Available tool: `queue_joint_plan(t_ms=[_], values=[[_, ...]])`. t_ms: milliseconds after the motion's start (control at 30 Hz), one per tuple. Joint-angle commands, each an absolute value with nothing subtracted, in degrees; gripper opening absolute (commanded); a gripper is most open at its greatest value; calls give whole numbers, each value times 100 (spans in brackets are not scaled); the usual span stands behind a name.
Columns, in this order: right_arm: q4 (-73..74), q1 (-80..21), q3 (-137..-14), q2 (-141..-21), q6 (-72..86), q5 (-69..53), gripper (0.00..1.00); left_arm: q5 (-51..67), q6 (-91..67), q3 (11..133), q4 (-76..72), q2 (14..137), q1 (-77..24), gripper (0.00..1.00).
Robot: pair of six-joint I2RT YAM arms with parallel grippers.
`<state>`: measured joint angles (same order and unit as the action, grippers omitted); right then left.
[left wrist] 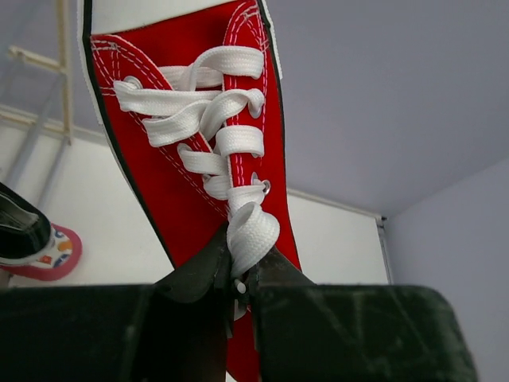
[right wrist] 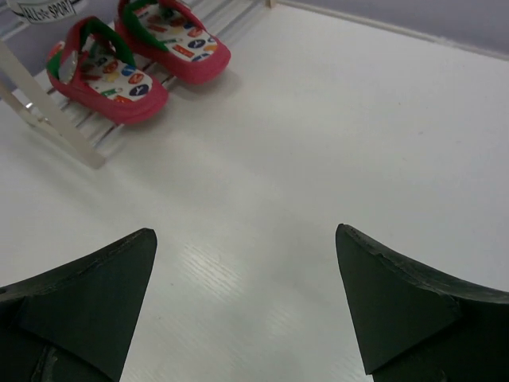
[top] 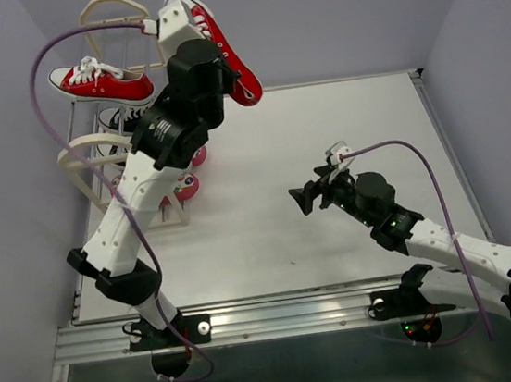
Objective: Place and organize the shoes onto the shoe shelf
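1. Red sneaker (top: 217, 32) (left wrist: 183, 183) with white laces is hanging in the air, toe end up, high over the far-left part of the white table (top: 342, 134), just beside the top of the shoe shelf (top: 92, 148).
2. Left gripper (top: 225, 72) (left wrist: 240, 278) is pinching that sneaker: in the left wrist view its black fingers (left wrist: 199, 274) are pressing together on the lowest lace loops and the tongue, near the collar.
3. Second red sneaker (top: 97, 80) is sitting on its sole on the top tier of the shelf, lying across the rails.
4. Black sneaker (top: 121, 120) is resting on the tier below; the left arm (top: 144, 195) is covering part of it.
5. Red-pink patterned flip-flops (top: 188, 188) (right wrist: 111, 79) with green straps are sitting soles down on the bottom rails, just beside each other.
6. Right gripper (top: 305, 199) (right wrist: 245, 235) is hovering low over bare table with its fingers spread wide and nothing between them, well apart from the shelf and every shoe.
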<state>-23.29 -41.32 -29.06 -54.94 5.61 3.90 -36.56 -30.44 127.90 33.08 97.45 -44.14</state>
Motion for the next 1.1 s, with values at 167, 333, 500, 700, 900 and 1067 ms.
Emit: queue_joint_plan(t_ms=[167,333,500,700,900,1067], values=[[-2268,-4157,-3102,-5844,650,967,100,-5966,-1960,11903,1811,7666,-4412,0],[-2084,-4157,-3234,-6117,686,1125,100,-6933,-1925,10988,1547,6725,-4360,0],[-1995,-4157,-3348,-6337,756,1151,100,-7146,-2134,10634,1695,6451,-4070,0],[-1969,-4157,-3375,-6442,747,1055,100,-5767,-2618,11047,2451,6855,-2814,0],[-1942,-4157,-3366,-6469,668,1248,100,-4834,-3137,11382,3041,7470,-1908,0],[-1925,-4157,-3384,-6547,624,1274,100,-4236,-3707,10908,2979,7471,-1284,0]])
